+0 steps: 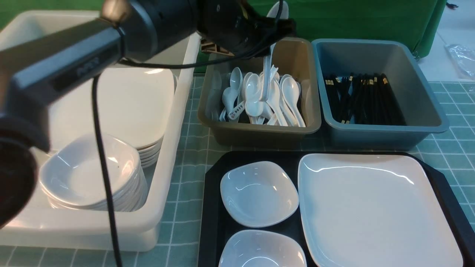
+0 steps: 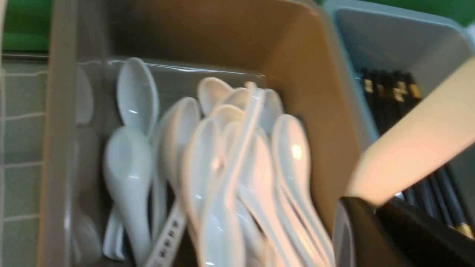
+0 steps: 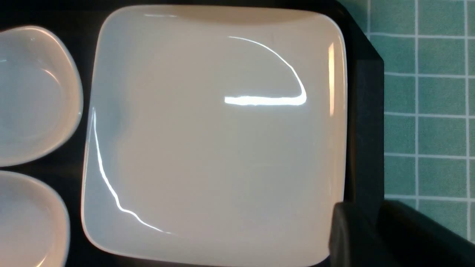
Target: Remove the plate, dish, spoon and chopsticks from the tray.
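Note:
My left gripper (image 1: 282, 26) hangs over the brown-grey tub (image 1: 259, 132) of white spoons, shut on the spoon (image 1: 277, 9), whose bowl sticks up above the jaws. In the left wrist view the spoon (image 2: 415, 137) is a pale blurred bar coming from the left gripper (image 2: 371, 202). The large white plate (image 1: 374, 207) and two small white dishes (image 1: 259, 193) (image 1: 261, 248) lie on the black tray (image 1: 212, 207). Black chopsticks (image 1: 363, 98) lie in the blue-grey tub (image 1: 386, 134). My right gripper (image 3: 374, 222) hovers part open and empty over the plate (image 3: 215, 141) beside the tray's rim (image 3: 365, 111).
A big white bin (image 1: 174, 148) on the left holds stacked plates (image 1: 130, 104) and stacked dishes (image 1: 89, 174). My left arm (image 1: 66, 70) and its cable cross above it. The held spoon's blurred white handle (image 1: 266, 70) hangs upright over the pile in the brown-grey tub. Green checked cloth (image 1: 189, 155) covers the table.

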Controlling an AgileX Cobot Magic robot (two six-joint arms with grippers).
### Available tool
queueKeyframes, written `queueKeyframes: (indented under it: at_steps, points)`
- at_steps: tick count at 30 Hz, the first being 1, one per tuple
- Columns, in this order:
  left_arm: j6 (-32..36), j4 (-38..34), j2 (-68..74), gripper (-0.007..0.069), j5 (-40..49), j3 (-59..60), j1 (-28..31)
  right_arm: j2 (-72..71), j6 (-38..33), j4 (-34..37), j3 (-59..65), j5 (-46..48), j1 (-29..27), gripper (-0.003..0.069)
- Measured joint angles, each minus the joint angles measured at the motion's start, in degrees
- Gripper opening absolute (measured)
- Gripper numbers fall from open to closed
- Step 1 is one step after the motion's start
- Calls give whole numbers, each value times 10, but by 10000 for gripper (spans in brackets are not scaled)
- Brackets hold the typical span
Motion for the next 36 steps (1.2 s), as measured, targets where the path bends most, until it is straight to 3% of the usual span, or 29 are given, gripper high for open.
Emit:
queueKeyframes:
  at_steps: [2, 5, 7, 10, 11, 13, 16, 19, 27, 31, 36]
  points:
    - [0, -4, 10, 97, -4, 0, 7, 0, 0, 0, 0, 0, 0, 143]
    - [1, -33, 23, 221, 27, 0, 27, 0, 0, 0, 0, 1, 0, 144]
    - [5, -41, 22, 254, 50, 0, 31, 0, 0, 0, 0, 1, 0, 144]
    - [43, -62, 5, 305, 152, 0, 34, 0, 0, 0, 0, 2, 0, 144]
    - [54, -65, 0, 302, 176, 0, 34, 0, 0, 0, 0, 2, 0, 144]
    - [113, -82, -23, 216, 275, 0, 27, 0, 0, 0, 0, 3, 0, 144]
    - [157, -76, -52, 72, 352, 14, -1, 0, 0, 0, 1, 4, 0, 144]
    - [170, -55, -94, 18, 371, 69, -44, -1, 0, 0, 15, -2, 0, 144]
    - [176, -48, -149, 20, 304, 254, -143, -1, -1, 0, 69, -27, 0, 144]
    - [175, -51, -132, 92, 259, 301, -149, -1, -16, 0, 71, -33, 0, 144]
    - [165, -48, -104, 277, 251, 314, -149, -1, -21, 0, 71, -33, 0, 144]
